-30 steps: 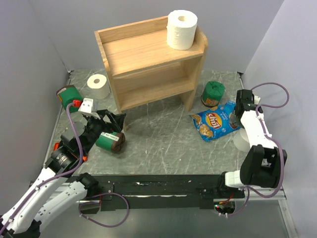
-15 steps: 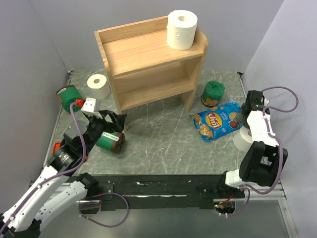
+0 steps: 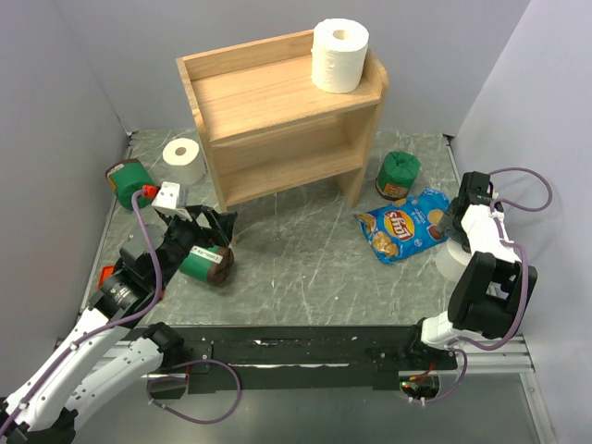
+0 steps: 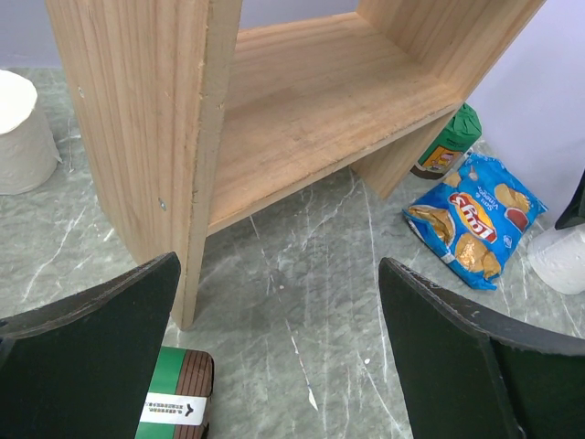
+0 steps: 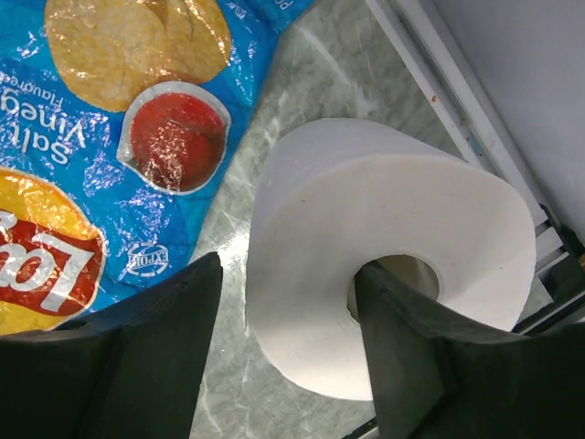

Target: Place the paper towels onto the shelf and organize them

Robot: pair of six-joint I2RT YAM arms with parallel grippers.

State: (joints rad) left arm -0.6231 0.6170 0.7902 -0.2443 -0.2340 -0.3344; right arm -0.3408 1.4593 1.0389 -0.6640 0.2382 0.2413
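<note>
The wooden shelf (image 3: 277,111) stands at the back, and its lower tier shows in the left wrist view (image 4: 311,101). One white paper towel roll (image 3: 339,55) stands on its top right. A second roll (image 3: 185,162) stands on the table left of the shelf (image 4: 23,133). The third roll (image 3: 450,265) stands at the right edge (image 5: 384,238). My right gripper (image 5: 288,270) is open over it, one finger in the core hole and one outside the wall, with a small gap. My left gripper (image 4: 279,274) is open and empty, raised near the shelf's front left leg (image 3: 215,231).
A blue chips bag (image 3: 402,227) lies beside the right roll (image 5: 110,137). Green packages (image 3: 205,264) lie at the far left (image 3: 129,180), under my left gripper and by the shelf's right leg (image 3: 396,174). Walls close in on both sides. A metal rail (image 5: 457,101) edges the table.
My right gripper has swung right and come down over the right roll, one finger now in its core. My left arm has shifted slightly.
</note>
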